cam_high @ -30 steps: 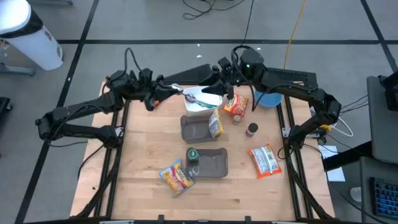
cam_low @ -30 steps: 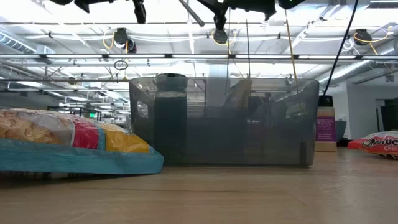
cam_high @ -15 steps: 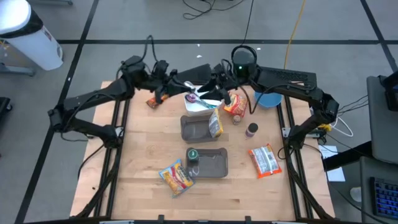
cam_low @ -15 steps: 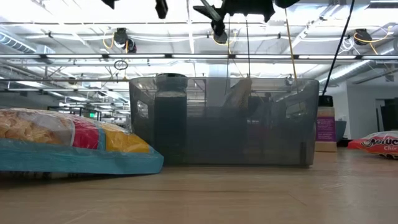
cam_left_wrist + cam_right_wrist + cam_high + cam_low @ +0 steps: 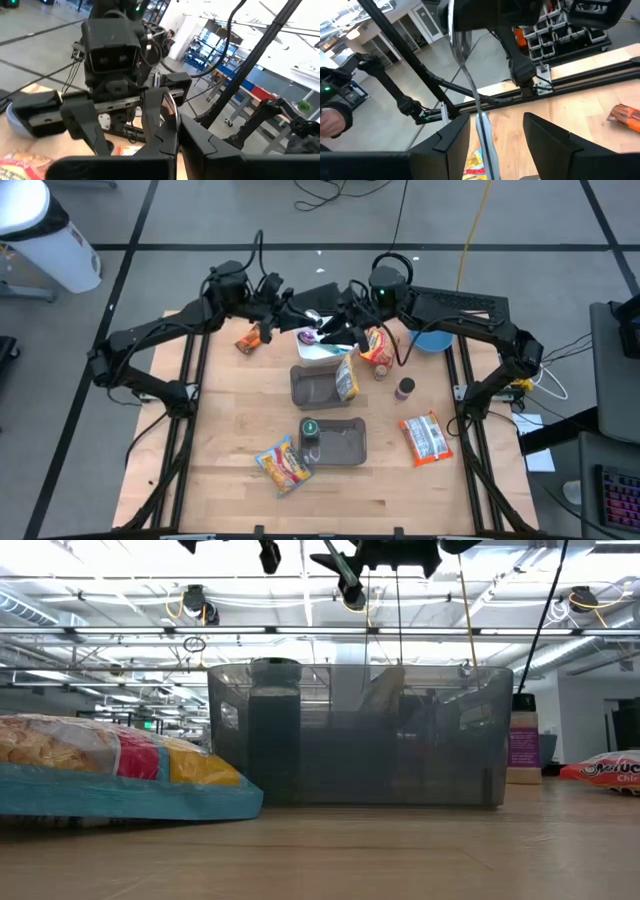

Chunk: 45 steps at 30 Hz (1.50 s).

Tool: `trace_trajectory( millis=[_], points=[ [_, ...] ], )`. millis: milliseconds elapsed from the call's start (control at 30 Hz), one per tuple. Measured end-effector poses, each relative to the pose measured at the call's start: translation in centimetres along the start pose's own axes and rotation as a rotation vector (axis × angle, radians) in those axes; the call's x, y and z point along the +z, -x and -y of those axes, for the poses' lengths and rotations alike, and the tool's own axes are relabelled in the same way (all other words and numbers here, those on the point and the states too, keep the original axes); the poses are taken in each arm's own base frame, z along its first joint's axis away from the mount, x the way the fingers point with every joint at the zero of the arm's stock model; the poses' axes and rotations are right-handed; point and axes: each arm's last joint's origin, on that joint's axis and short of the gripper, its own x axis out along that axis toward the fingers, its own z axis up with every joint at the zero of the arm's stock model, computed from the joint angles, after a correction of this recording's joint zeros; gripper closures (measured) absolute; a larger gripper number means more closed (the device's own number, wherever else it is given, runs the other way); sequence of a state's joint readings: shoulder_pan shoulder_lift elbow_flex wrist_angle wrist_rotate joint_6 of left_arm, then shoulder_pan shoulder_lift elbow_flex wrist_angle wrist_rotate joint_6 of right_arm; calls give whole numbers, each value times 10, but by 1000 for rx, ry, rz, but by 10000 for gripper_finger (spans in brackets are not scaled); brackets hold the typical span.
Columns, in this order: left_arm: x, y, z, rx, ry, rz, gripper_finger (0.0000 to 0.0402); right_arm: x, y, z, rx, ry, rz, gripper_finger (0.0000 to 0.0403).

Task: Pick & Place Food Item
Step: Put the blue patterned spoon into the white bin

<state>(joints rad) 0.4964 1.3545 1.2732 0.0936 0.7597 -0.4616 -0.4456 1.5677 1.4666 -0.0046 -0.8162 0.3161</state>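
A metal spoon (image 5: pixel 470 95) is held in the air over the table's far middle, with my left gripper (image 5: pixel 175 132) shut on it. My right gripper (image 5: pixel 496 117) faces the left one (image 5: pixel 300 318) from a little lower. It is open, one finger on each side of the spoon's handle (image 5: pixel 484 131), with a gap on both sides. Food bags lie below on the table: a chip bag (image 5: pixel 284 464) near the front, a red-and-white bag (image 5: pixel 426 437) at the right, and an orange bag (image 5: pixel 378 348) at the far side. My left gripper pinches the spoon between its two shut fingers, near the bowl end (image 5: pixel 454 30). The fingers come level from the table's left. The spoon is lifted clear of the table, and its handle reaches away from the left fingers toward my right gripper. The exact spot of the hold is hidden by the gripper's own body.
Under the grippers stands a white container (image 5: pixel 320 350). Nearer are a grey tray (image 5: pixel 312 390) with a yellow bag (image 5: pixel 346 378) leaning in it, and a second grey tray (image 5: pixel 345 445) with a green-lidded can (image 5: pixel 309 428) standing in it. A blue bowl (image 5: pixel 432 338), a small jar (image 5: pixel 404 388) and an orange packet (image 5: pixel 248 340) also lie about.
My left gripper has gone up and toward the table's right, carrying the spoon to my right gripper. The spoon's handle now lies between the right fingers. The right arm has hardly shifted.
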Motion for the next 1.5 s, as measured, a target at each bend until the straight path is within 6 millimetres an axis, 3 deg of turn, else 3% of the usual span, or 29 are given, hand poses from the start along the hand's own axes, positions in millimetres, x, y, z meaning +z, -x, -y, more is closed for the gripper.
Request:
trace_trajectory(
  millis=[333, 600, 933, 1100, 1300, 1500],
  points=[
    [-1, 1, -1, 11, 3, -13, 386, -2, 0, 0, 21, 2, -20, 290],
    [-3, 3, -3, 24, 12, -29, 386, -2, 1, 1, 15, 50, -20, 384],
    [4, 7, -6, 21, -39, 21, 367, 0, 1, 1, -9, 86, -4, 387],
    [11, 17, -14, 49, -27, 59, 321, 0, 2, 2, -39, 82, -1, 387],
    [24, 36, -24, 19, -38, 92, 251, 1, 7, 8, -63, 77, 9, 387],
    [36, 70, -34, -21, 50, 79, 220, 9, 30, 24, -133, 21, 49, 387]
  ],
)
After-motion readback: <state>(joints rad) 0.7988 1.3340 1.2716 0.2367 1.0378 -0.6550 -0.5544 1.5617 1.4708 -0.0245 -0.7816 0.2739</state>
